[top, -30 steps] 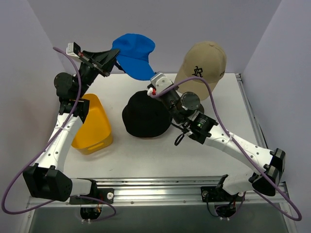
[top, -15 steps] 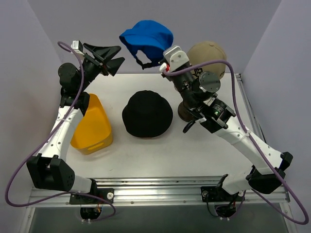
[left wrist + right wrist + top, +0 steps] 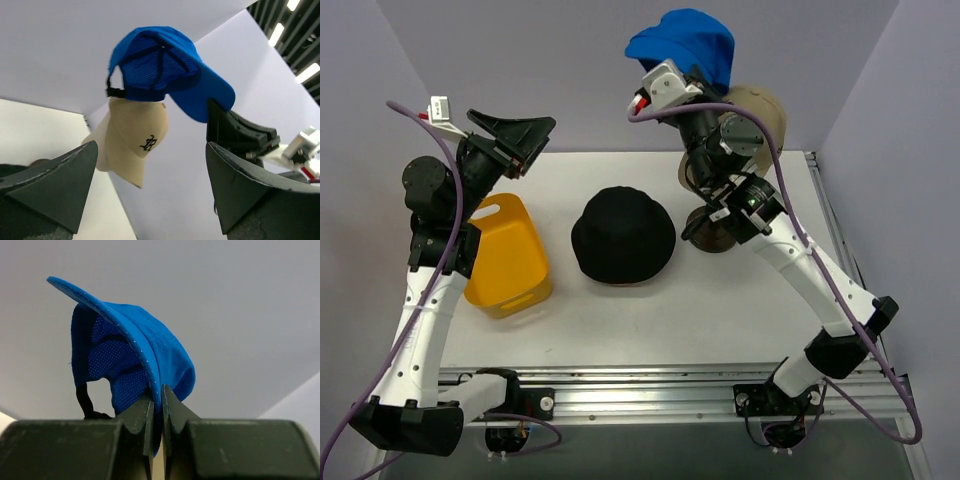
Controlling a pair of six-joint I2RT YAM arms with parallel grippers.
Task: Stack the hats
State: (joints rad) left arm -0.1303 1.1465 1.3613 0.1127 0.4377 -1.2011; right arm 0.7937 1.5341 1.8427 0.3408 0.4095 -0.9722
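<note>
Start with the table (image 3: 650, 320), which fills the centre and lower half of the overhead view. On it the yellow tray (image 3: 510, 265) sits at centre left, and the black bucket hat (image 3: 623, 236) lies flat and alone in the middle, with nothing on it. Upper right, the tan cap (image 3: 760, 100) perches on a support I can barely see. Above it, at the top of the frame, is the blue cap (image 3: 685, 45), held up in the air.

By my reckoning no stack is built yet. The blue one looks like it's on its way down onto the tan one, so that would be the first pairing. After that the black hat has to join them. A fourth hat I can't pick out. There's a brown shape (image 3: 712, 232) under the right arm, but it looks like the round base of the tan cap's support.

Now for what each view adds. Only the overhead view shows the table, the tray and the black hat together. The left wrist view looks up instead: the blue cap's open underside hangs right over the tan crown in the upper middle of the frame. Whether they touch I can't tell. That view also shows the dark stitched logo.

The right wrist view settles the grip. The right pincer (image 3: 156, 395) is pressed together on the blue cap's edge at lower centre. The left pincer (image 3: 535, 142), upper left in the overhead view, is spread wide, holds nothing and is well apart from every hat.
</note>
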